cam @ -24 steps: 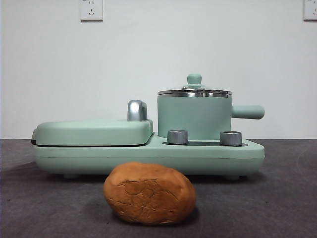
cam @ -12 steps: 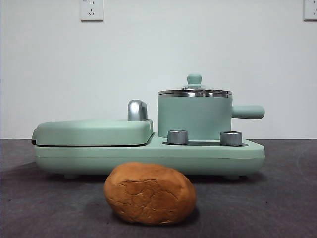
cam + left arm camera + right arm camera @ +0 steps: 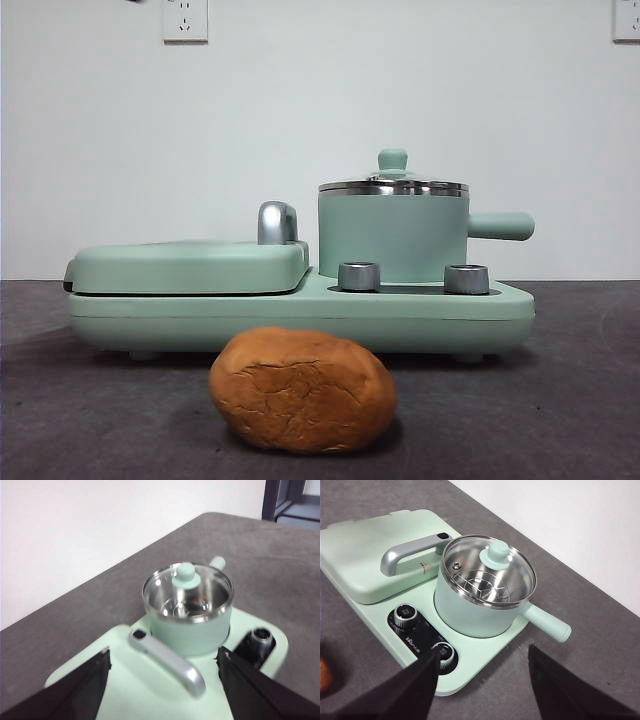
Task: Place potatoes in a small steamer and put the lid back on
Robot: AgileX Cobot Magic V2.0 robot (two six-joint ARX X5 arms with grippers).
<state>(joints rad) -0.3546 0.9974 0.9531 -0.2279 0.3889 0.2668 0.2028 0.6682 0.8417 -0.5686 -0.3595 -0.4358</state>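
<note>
White wall (image 3: 320,120) w/ two sockets (image 3: 185,20), dark grey tabletop (image 3: 560,400).

Potato (image 3: 302,390) before the cooker (image 3: 300,310) (lid (image 3: 392,183) on steamer (image 3: 392,238))

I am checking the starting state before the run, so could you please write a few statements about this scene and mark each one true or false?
1. The lid sits on the small steamer. True.
2. The potato is inside the steamer. False: it lies on the table in front of the appliance.
3. The left tool grips the lid's knob. False: its jaws are open and hold nothing.
4. The right tool is open and empty. True.
5. The griddle cover is closed. True.
</note>
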